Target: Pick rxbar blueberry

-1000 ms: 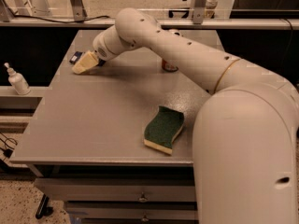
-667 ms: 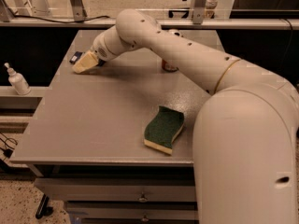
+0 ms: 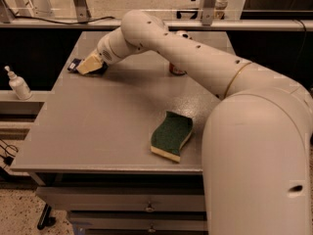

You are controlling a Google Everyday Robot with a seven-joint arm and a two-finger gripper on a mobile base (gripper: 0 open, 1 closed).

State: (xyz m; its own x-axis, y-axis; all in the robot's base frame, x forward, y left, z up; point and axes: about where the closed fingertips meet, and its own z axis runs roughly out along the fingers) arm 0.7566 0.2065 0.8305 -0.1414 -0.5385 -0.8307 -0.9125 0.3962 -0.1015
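One step in hand: the grasp. My gripper [image 3: 90, 64] sits on the small dark blue wrapped bar [image 3: 74, 65] at ten o'clock on the grey bench [image 3: 98, 126]; whether it is closed I cannot tell. Next, I judge: confirm hold, lift.

No legible text anywhere; the wrapper of the rxbar blueberry [image 3: 74, 65] shows no lettering that can be read; the soda can [image 3: 176, 69] is mostly hidden, brand unreadable. Gripper [image 3: 91, 64] is at the far-left corner of the table [image 3: 98, 131], overlapping the bar.
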